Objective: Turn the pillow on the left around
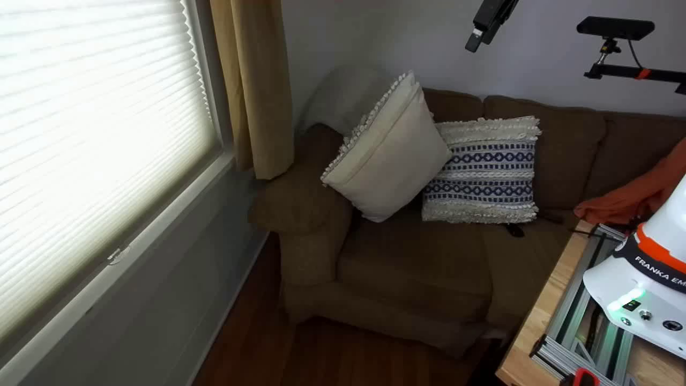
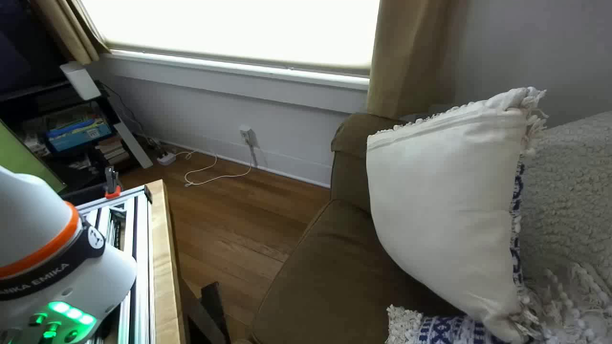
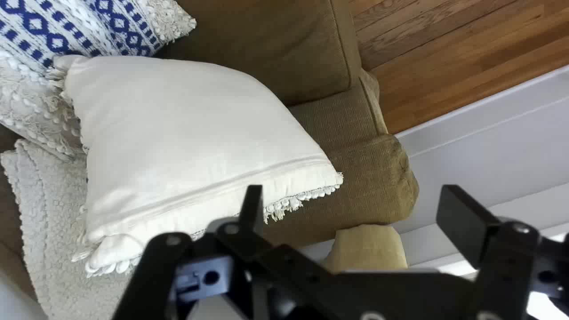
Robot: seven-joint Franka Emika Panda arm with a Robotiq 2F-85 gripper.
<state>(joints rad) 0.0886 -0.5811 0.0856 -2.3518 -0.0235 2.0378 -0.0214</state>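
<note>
Pillow [image 1: 394, 153] is leaning cream-side out by the sofa arm [image 1: 300, 209]; gripper [image 3: 353, 200] is hovering clear, fingers [image 3: 464, 224] wide and empty. Turning is apparently awaiting a grasp, next calling for straddling the fringed edge [image 3: 306, 195].

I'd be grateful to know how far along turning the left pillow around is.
Possibly done: the throw pillow shows its plain cream face in every view, with its navy-and-white patterned face turned away; whether that is the wanted way round, I cannot tell.
In hand: nothing; the end effector is open and apart from the pillow.
Left: if pattern should show, the whole turn; otherwise perhaps straightening its tilt.
</note>
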